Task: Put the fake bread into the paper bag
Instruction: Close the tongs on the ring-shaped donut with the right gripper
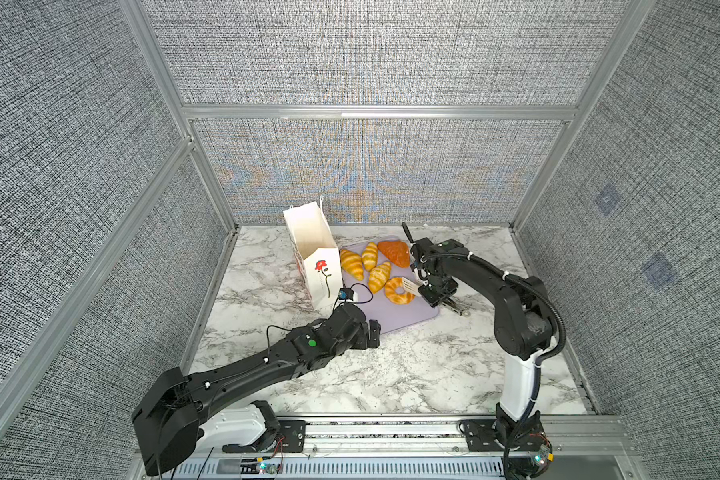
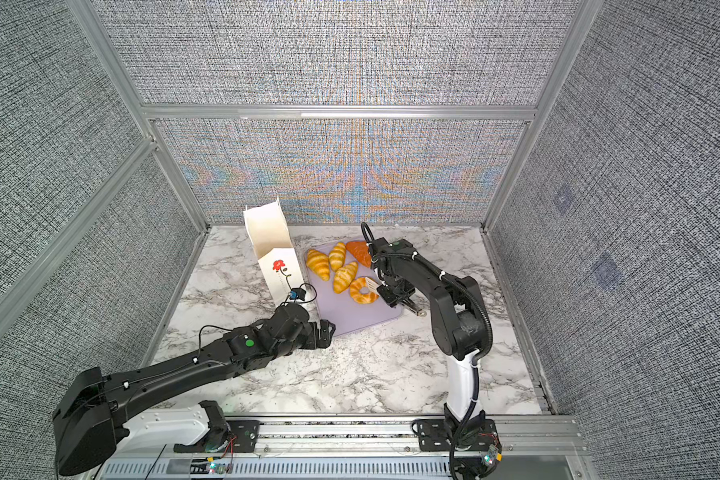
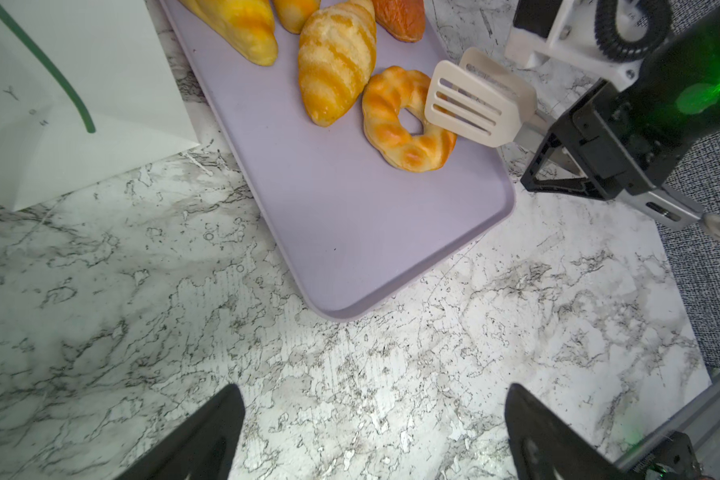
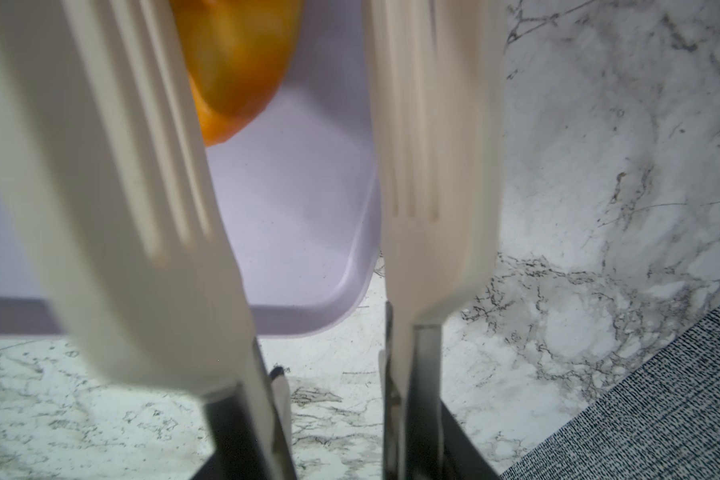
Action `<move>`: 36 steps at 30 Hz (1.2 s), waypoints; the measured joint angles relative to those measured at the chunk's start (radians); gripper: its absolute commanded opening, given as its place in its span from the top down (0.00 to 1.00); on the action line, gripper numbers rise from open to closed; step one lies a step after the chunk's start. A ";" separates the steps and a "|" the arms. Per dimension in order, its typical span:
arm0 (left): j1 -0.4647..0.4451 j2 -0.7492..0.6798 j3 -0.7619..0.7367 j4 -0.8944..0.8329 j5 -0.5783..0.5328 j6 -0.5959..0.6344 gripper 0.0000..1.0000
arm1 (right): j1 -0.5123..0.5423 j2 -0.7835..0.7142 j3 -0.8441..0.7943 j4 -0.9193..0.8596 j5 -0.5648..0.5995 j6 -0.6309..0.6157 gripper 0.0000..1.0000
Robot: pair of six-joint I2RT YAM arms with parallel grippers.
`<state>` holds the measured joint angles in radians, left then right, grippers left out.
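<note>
Left jaws: wide open, empty, over bare bench [image 1: 391, 374] off the lilac tray's [image 3: 350, 232] near corner.
Right jaws: clamped on white slotted tongs [image 3: 470, 104]. Blades apart at the ring pastry [image 3: 404, 120], its edge between them.
Other bread: three croissants [image 1: 352, 264] and orange-brown piece [image 1: 393, 251], on tray.
Paper bag [image 1: 314, 257]: upright, open, just beside tray.
Print: red flower. Small lettering unreadable.
Room: marble-pattern bench, grey woven walls [image 1: 371, 54].

Both top views: stereo head mounted high at near edge of table [image 1: 391, 374], angled down/fwd, covers whole surface, near-identical framing. Left wrist cam: close, low over tray [image 3: 350, 228] corner. Right wrist cam: v. close, sighting along tongs [image 4: 142, 208]. Wrist views share tray corner & bread ring [image 3: 408, 120].
</note>
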<state>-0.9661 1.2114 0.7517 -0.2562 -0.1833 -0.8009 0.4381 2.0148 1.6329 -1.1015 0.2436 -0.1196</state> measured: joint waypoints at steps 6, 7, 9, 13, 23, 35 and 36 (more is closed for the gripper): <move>0.000 0.015 0.007 0.000 0.002 0.008 0.01 | 0.005 0.058 0.075 -0.026 0.009 -0.009 0.53; 0.000 0.016 0.009 -0.001 0.002 0.008 0.01 | 0.007 0.066 0.082 -0.029 0.011 -0.010 0.51; 0.000 0.018 0.011 0.000 0.002 0.010 0.01 | 0.014 0.080 0.098 -0.042 0.013 -0.010 0.50; 0.000 0.030 0.016 0.000 0.003 0.016 0.01 | 0.027 0.095 0.123 -0.056 0.014 -0.014 0.49; 0.000 0.059 0.045 -0.008 0.010 0.031 0.01 | 0.033 0.134 0.143 -0.081 0.037 -0.036 0.61; 0.000 0.027 0.031 -0.008 0.000 0.030 0.01 | 0.032 0.098 0.106 -0.114 0.050 -0.040 0.76; 0.000 0.025 0.031 -0.008 0.000 0.030 0.01 | 0.032 0.092 0.100 -0.114 0.050 -0.040 0.77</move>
<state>-0.9661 1.2366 0.7826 -0.2642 -0.1833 -0.7708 0.4698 2.1067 1.7325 -1.2156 0.2932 -0.1596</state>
